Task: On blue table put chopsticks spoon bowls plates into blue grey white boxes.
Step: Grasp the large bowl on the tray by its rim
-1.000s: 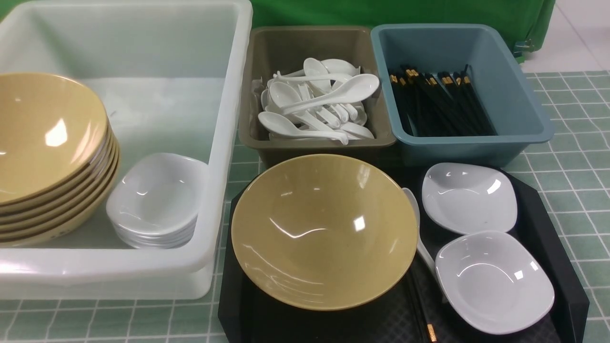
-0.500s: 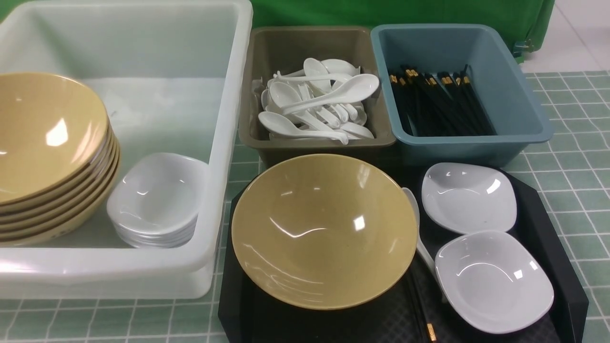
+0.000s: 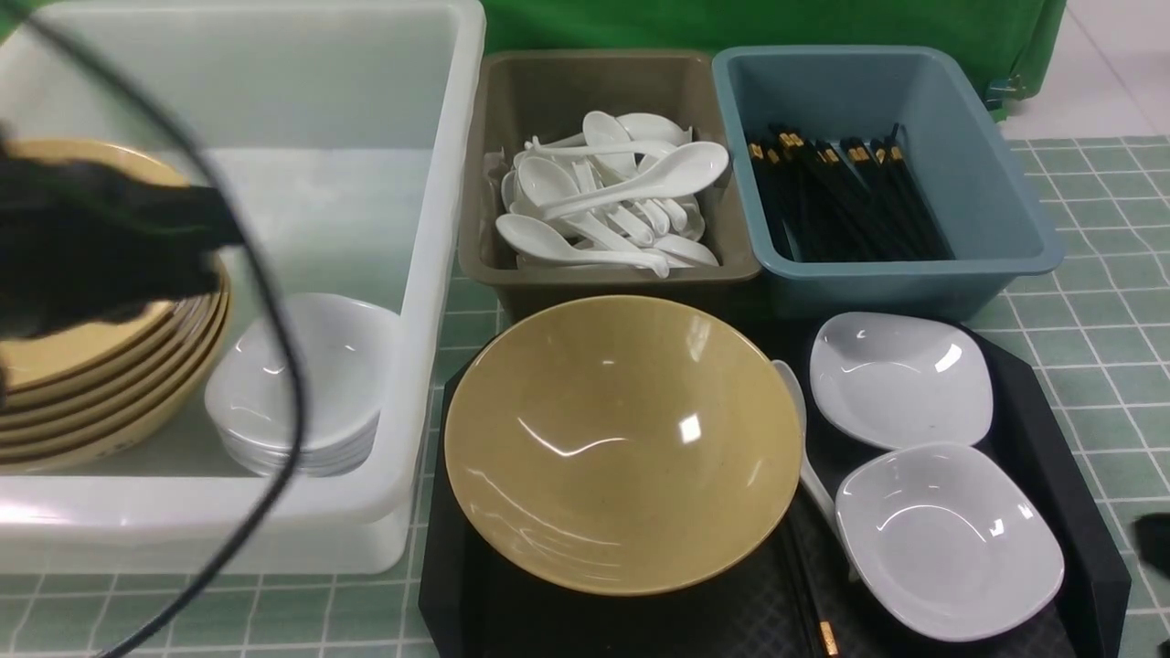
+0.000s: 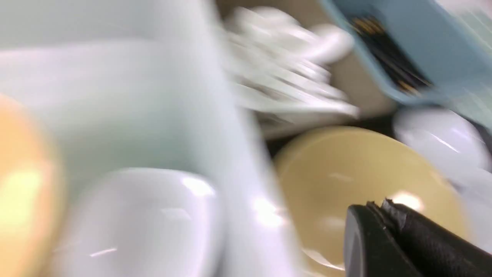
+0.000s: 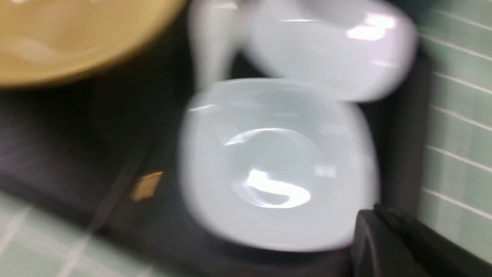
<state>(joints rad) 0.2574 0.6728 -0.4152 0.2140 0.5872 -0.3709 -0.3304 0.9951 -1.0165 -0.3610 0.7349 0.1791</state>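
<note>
Since the earlier front frames, where no arm was seen, the left arm (image 3: 91, 247) has been brought in as a dark blur over the stacked yellow bowls (image 3: 110, 384) in the white box (image 3: 439, 274), with a cable (image 3: 274, 366) looped before it. A dark sliver of the right arm (image 3: 1157, 541) has appeared at the right edge, just beside the black tray (image 3: 1079, 512). The dishes are unmoved. On the tray the yellow bowl (image 3: 622, 443) is set to the left, with the far white plate (image 3: 900, 379) and the near white plate (image 3: 949, 539) to the right. The spoon (image 3: 804, 439) is laid between them, its long axis running away from the robot, and the chopsticks (image 3: 811, 599) lie along much the same line, partly hidden. Spoons are already held in the grey box (image 3: 472, 247), chopsticks in the blue box (image 3: 996, 183).

In the left wrist view, much blurred, the left gripper (image 4: 378, 207) is seen with its fingers pressed together on nothing. The yellow bowl (image 4: 346, 173) lies just beyond it, past the white box wall.

In the right wrist view only one finger of the right gripper (image 5: 374, 215) is shown; it is taken as closed and empty. The near white plate (image 5: 276, 161) lies close ahead of it, so the right arm is judged nearer for plates, spoon and chopsticks, and the left for the bowl.
</note>
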